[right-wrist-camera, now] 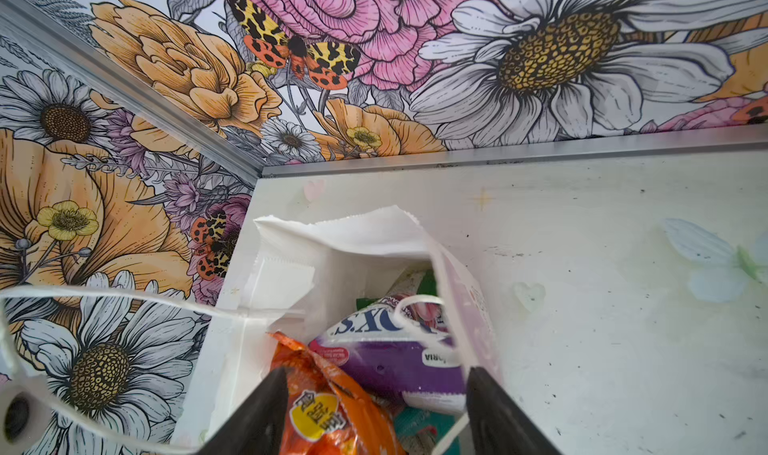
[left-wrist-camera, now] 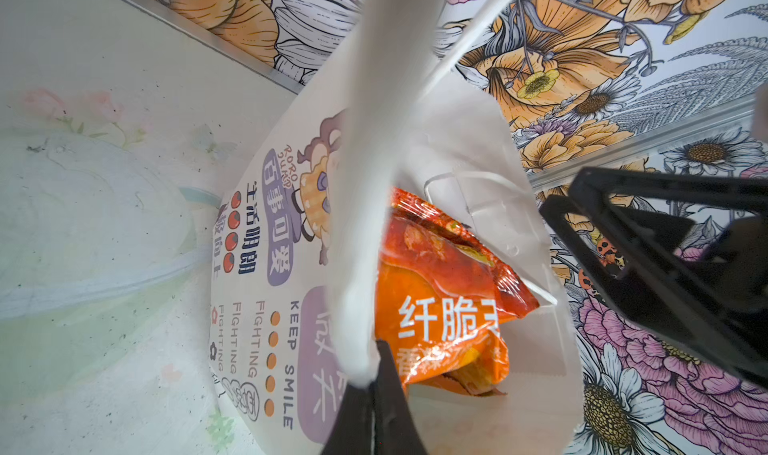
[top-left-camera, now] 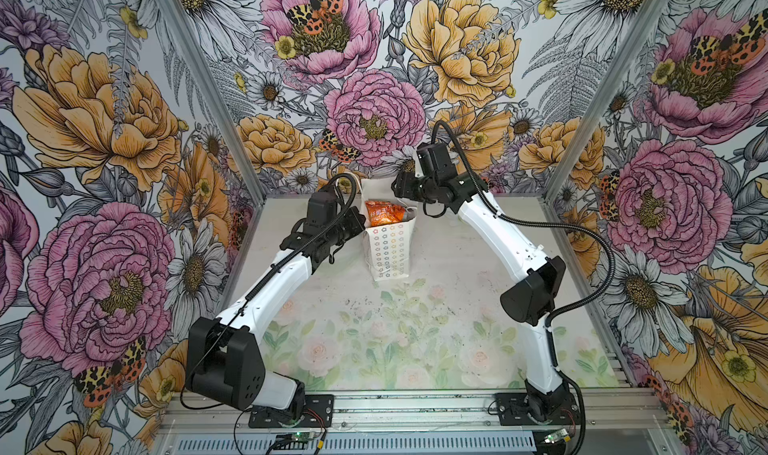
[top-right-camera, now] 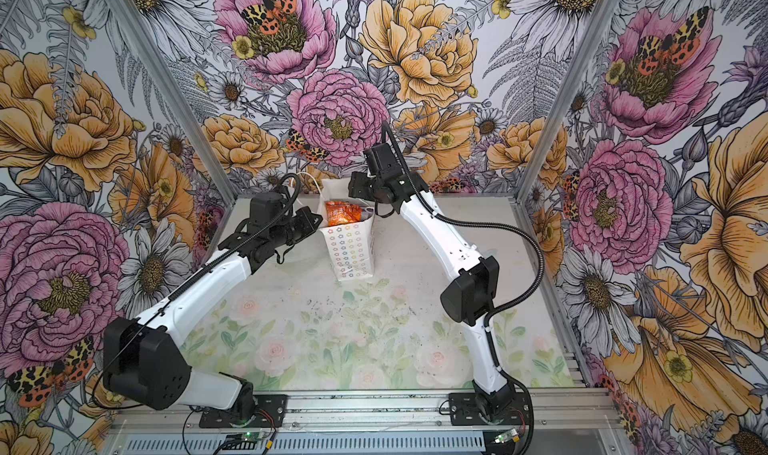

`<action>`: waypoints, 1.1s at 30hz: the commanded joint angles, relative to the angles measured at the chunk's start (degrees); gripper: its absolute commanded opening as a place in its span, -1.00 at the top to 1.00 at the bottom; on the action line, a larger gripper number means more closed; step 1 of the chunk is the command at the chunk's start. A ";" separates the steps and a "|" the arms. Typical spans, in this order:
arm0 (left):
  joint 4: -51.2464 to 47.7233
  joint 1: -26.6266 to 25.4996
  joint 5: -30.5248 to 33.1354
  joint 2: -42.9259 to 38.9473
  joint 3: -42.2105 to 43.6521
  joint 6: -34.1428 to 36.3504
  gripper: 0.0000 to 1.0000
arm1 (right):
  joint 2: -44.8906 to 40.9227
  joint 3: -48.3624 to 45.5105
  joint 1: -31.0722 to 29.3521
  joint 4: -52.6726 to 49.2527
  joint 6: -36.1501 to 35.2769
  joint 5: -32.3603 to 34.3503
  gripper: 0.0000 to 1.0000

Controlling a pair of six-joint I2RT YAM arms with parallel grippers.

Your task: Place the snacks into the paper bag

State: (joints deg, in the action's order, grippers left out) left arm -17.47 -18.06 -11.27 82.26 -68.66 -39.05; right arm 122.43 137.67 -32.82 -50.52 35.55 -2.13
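Nearest you, the table shows no loose packet, so I judge the loading done or almost done. Further in, the paper bag stands upright with its mouth open. Your left gripper is pressed together on the bag's rim, pinching the paper. In the bag, the orange packet sits on top, poking above the rim in both top views. The purple packet marked FOX'S lies beside it. A green packet and a teal packet peek out lower down. You can't count all six, since the rest are hidden. At the far side your right gripper hangs over the mouth with jaws spread, holding nothing. What's left is probably only to release the rim and pull both arms clear.
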 commanded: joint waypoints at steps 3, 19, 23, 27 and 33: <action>-0.52 0.31 -1.10 0.14 0.49 0.46 1.00 | -4.25 -0.46 -1.35 0.34 0.86 0.59 -0.29; -0.54 0.22 -1.03 -0.17 0.73 0.54 1.00 | 0.14 -2.57 -1.13 -0.63 10.24 -1.68 -0.29; -0.43 0.25 -1.03 -0.17 0.90 0.55 1.00 | 1.98 -0.97 -0.59 -0.63 10.90 -1.92 -0.29; -0.30 0.32 -1.13 0.05 0.87 0.62 1.00 | 4.08 0.74 -0.32 -0.47 11.12 -1.07 -0.29; -0.16 0.40 -1.30 0.45 1.04 0.53 1.00 | 8.14 4.62 -0.40 1.92 10.79 -2.30 -0.29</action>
State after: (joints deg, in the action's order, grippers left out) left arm -17.28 -18.06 -11.29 82.26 -68.66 -39.05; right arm 128.18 140.49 -33.30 -50.04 45.69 -3.70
